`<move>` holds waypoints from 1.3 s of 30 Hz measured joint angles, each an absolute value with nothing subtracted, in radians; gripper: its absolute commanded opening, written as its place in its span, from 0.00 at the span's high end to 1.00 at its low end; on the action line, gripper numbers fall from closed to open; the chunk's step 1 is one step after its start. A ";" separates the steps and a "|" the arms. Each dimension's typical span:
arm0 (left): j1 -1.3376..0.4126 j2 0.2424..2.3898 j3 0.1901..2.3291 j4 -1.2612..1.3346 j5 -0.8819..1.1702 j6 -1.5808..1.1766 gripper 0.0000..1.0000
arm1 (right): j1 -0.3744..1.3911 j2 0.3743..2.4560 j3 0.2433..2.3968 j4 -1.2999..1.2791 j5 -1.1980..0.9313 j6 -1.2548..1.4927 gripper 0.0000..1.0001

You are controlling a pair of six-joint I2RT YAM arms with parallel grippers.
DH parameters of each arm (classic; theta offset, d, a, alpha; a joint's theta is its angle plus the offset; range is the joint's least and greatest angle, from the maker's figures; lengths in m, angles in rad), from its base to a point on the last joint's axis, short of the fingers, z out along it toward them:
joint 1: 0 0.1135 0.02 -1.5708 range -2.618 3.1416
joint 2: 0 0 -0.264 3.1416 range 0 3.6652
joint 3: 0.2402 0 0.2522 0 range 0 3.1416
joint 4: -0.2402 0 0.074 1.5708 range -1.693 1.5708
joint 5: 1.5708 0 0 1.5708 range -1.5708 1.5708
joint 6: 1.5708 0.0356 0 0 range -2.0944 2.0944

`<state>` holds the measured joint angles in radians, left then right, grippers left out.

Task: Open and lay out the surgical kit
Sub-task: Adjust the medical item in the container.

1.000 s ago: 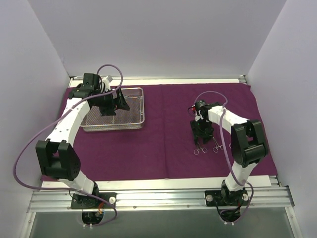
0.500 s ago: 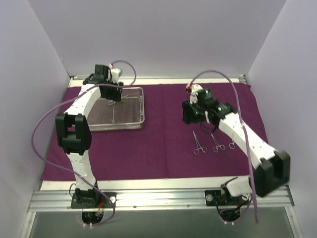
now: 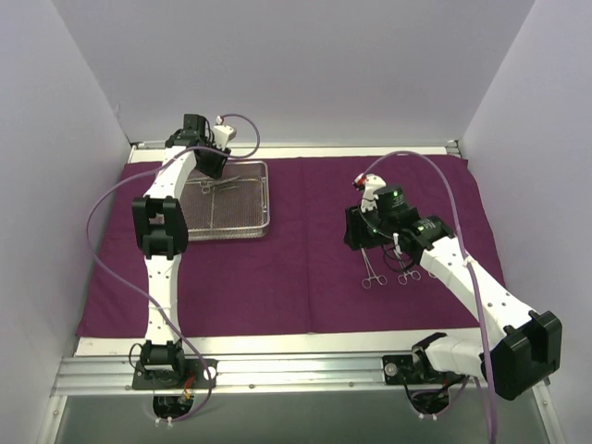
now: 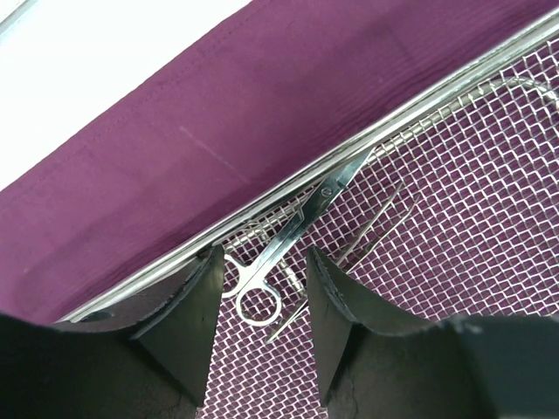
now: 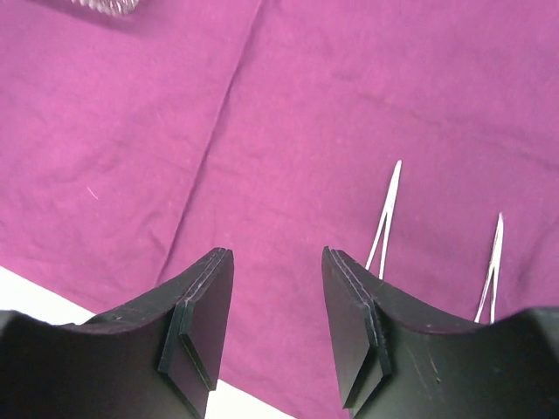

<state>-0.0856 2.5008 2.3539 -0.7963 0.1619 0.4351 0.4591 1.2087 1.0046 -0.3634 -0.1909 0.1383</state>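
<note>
Enclosed by plain pale walls (image 3: 296,74) on three sides, lit evenly, fronted by an aluminium rail (image 3: 296,370) at the white tabletop (image 3: 277,344) near edge

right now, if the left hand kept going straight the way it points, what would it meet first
Most likely the scissors lying in the mesh tray: their ring handles sit just ahead of the left hand, between its open fingers. Depth is unclear, so the mesh could follow at once.
</note>
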 measured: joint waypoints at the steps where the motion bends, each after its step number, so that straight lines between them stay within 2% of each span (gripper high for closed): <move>1: -0.085 2.504 2.358 -0.798 0.168 0.435 0.49 | 0.459 1.202 1.005 -0.358 -0.191 0.139 0.55; 7: -0.086 2.513 2.363 -0.808 0.191 0.445 0.44 | 0.459 1.197 1.005 -0.331 -0.195 0.154 0.55; 12: -0.085 2.539 2.365 -0.833 0.191 0.443 0.29 | 0.459 1.212 1.004 -0.310 -0.205 0.159 0.55; 15: -0.081 2.568 2.399 -0.864 0.195 0.421 0.23 | 0.459 1.213 1.003 -0.292 -0.213 0.169 0.55; 21: -0.060 2.653 2.535 -0.926 0.233 0.343 0.24 | 0.459 1.213 0.997 -0.269 -0.226 0.186 0.56; 22: -0.055 2.656 2.537 -0.932 0.245 0.331 0.31 | 0.459 1.213 0.995 -0.266 -0.226 0.187 0.56; 25: -0.044 2.658 2.537 -0.941 0.284 0.296 0.40 | 0.459 1.213 0.988 -0.257 -0.233 0.194 0.56; 28: -0.032 2.661 2.542 -0.963 0.316 0.264 0.46 | 0.459 1.213 0.987 -0.248 -0.242 0.202 0.56; 29: -0.028 2.661 2.542 -0.966 0.323 0.252 0.58 | 0.459 1.213 0.987 -0.244 -0.245 0.204 0.56; 31: -0.021 2.660 2.540 -0.984 0.339 0.226 0.72 | 0.459 1.213 0.987 -0.238 -0.246 0.207 0.56; 32: -0.019 2.657 2.531 -0.997 0.332 0.216 0.85 | 0.459 1.213 0.987 -0.236 -0.249 0.209 0.56; 33: -0.016 2.651 2.518 -0.996 0.331 0.203 0.90 | 0.459 1.213 0.987 -0.233 -0.251 0.209 0.56; 35: -0.008 2.631 2.487 -1.019 0.334 0.175 0.97 | 0.459 1.214 0.987 -0.226 -0.255 0.212 0.56; 39: -0.006 2.569 2.383 -1.044 0.327 0.123 0.98 | 0.459 1.214 0.987 -0.210 -0.264 0.217 0.56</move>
